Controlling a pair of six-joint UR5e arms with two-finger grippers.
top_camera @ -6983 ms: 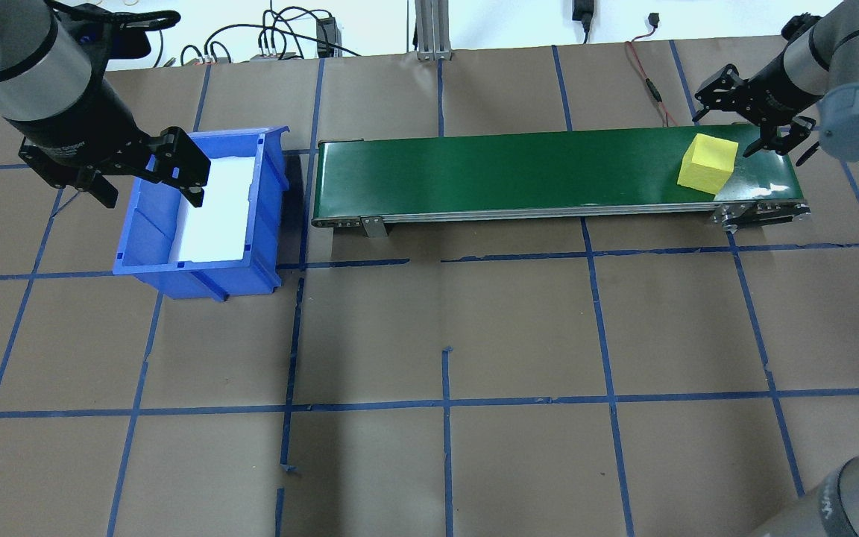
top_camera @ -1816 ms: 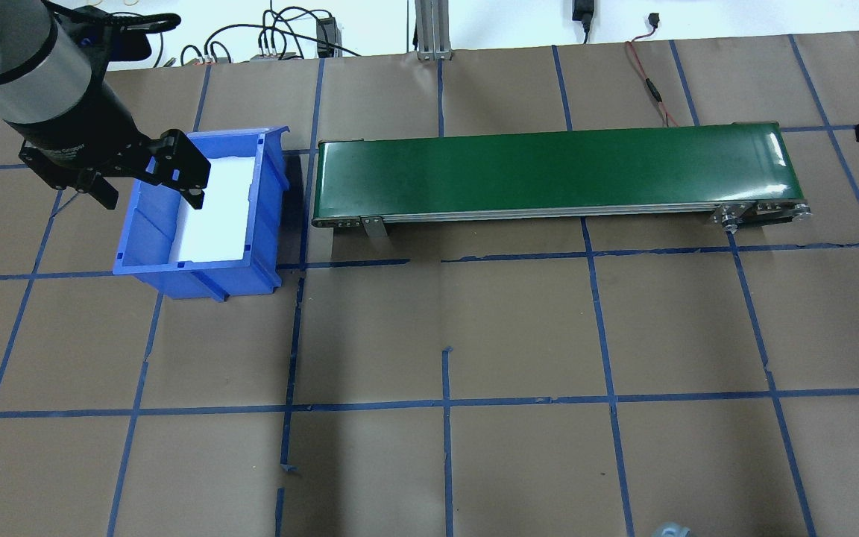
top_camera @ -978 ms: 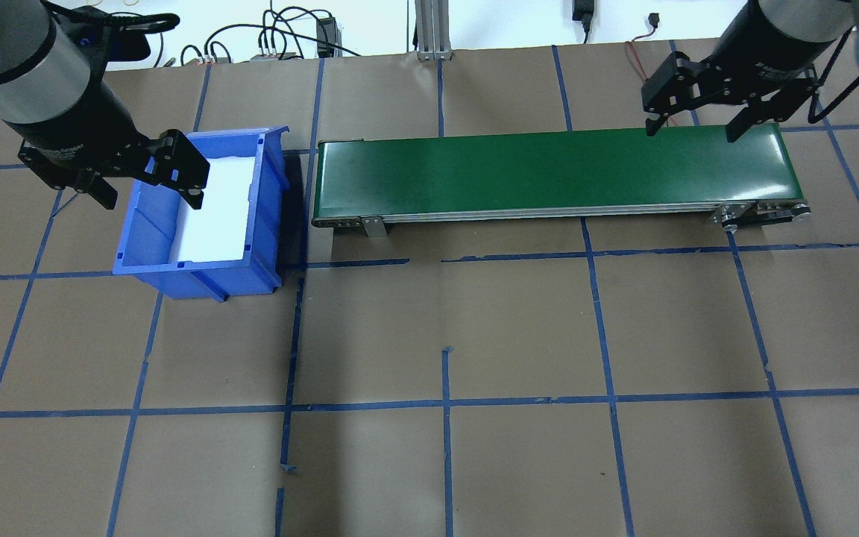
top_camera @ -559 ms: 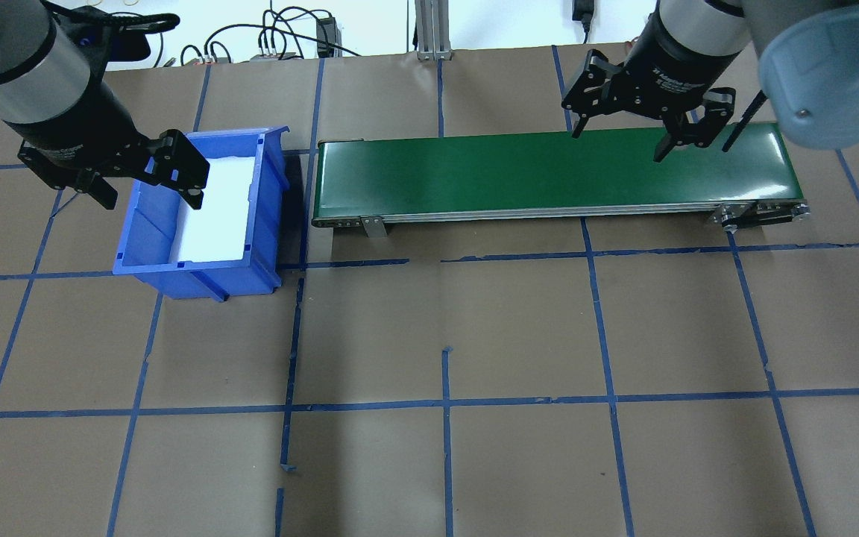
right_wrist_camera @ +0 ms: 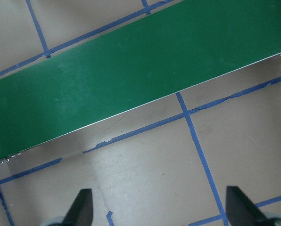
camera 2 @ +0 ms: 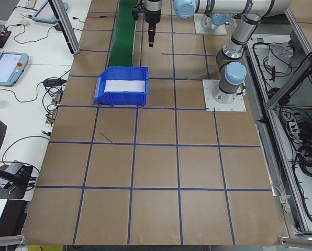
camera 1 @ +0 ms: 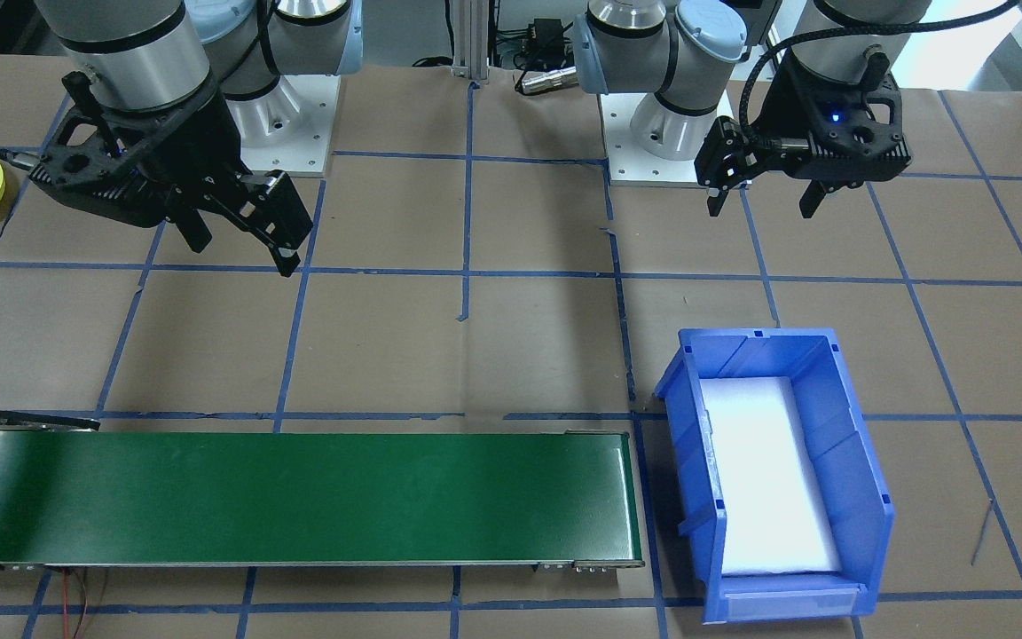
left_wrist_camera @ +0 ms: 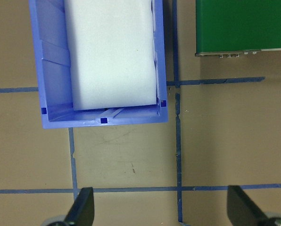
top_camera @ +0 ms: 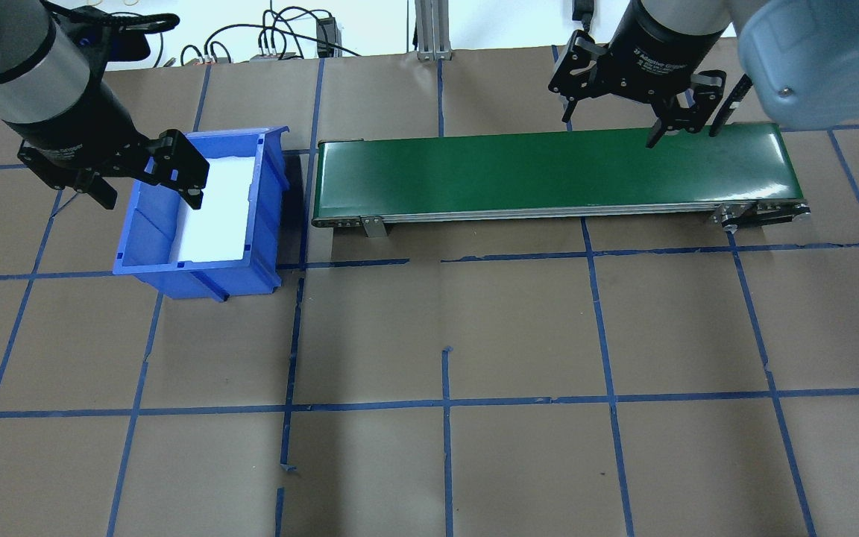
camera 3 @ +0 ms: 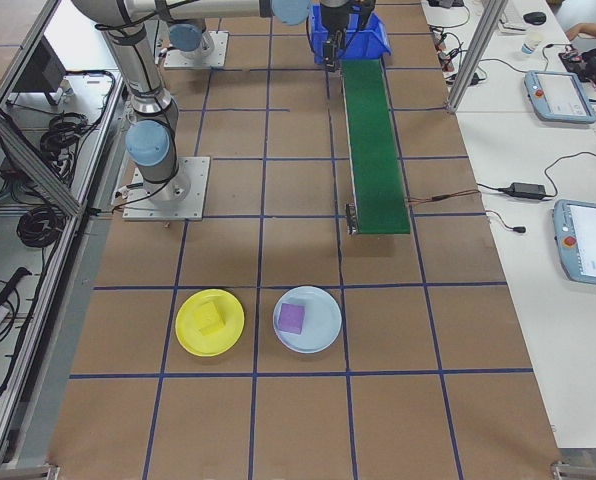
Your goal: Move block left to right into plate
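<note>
Block (camera 3: pixel 210 316) is seen resting on yellow plate (camera 3: pixel 191 338) near the table's right end | both grippers, left (top_camera: pixel 148 181) and right (top_camera: pixel 611 107), are held open, empty | task judged complete; only retreat remains.

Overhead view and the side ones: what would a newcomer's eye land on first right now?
The long green conveyor belt, bare on top, with the open right hand hovering by its far edge. Then the blue bin at the belt's left end, the open left hand above it. In the exterior right view, a yellow block sits on the yellow plate.
</note>
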